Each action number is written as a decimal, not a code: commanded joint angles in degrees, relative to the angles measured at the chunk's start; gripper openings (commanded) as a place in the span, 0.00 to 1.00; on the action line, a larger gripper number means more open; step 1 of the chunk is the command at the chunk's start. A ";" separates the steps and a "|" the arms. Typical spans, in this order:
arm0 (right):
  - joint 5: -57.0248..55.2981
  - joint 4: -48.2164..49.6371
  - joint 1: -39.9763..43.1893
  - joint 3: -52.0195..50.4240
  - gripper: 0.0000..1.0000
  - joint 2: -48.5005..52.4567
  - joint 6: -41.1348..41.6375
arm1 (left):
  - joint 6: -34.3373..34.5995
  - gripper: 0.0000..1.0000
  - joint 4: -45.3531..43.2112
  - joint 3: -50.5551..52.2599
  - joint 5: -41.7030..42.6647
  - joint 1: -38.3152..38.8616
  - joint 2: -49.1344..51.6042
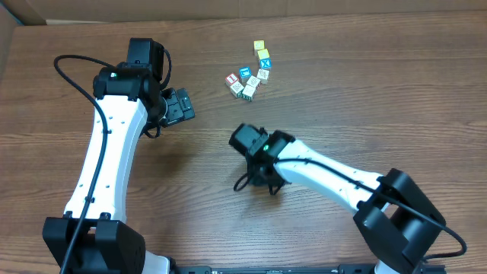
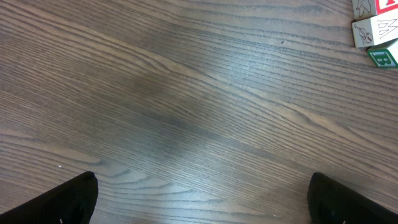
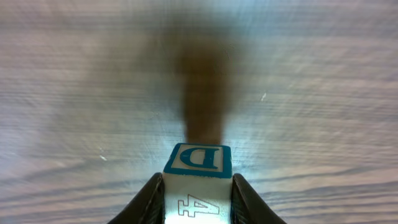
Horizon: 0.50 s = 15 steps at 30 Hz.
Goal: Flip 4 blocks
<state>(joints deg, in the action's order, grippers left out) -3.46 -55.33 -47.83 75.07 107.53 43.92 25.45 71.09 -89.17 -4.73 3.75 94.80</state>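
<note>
Block [image 3: 198, 159] with blue D sits clamped inside right tool [image 3: 198, 208]; left tool [image 2: 202, 202] stands wide apart.

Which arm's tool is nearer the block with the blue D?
Right. The right tool has the blue D block between its fingers. The left tool stands open over bare wood, apart from it, nearer the other blocks.
</note>
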 commanded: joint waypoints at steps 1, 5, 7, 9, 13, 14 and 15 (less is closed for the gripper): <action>-1.66 -0.22 2.45 2.91 0.22 -0.13 -0.87 | 0.94 1.00 -0.04 0.22 0.31 0.02 0.46; -1.86 0.66 5.66 2.23 0.22 -0.13 -1.70 | 0.94 1.00 -0.04 0.22 0.31 0.02 0.46; -1.88 1.49 6.78 1.57 0.22 -0.02 -2.84 | 0.94 1.00 -0.02 0.22 0.31 0.02 0.46; -1.66 2.80 7.21 0.57 0.22 -0.02 -3.48 | 0.94 1.00 -0.04 0.22 0.31 0.02 0.46; -2.51 6.58 7.21 -1.77 0.22 -0.02 -3.48 | 0.94 1.00 -0.04 0.22 0.31 0.02 0.46; -2.54 7.52 7.21 -2.36 0.22 -0.02 -3.48 | 0.94 1.00 -0.04 0.22 0.31 0.02 0.46; -2.51 8.15 7.21 -2.80 0.22 -0.02 -3.48 | 0.94 1.00 -0.04 0.22 0.31 0.02 0.46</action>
<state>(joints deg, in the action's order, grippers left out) -4.93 -48.36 -40.36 73.80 107.55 41.12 25.43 71.09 -89.17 -4.73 3.75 94.80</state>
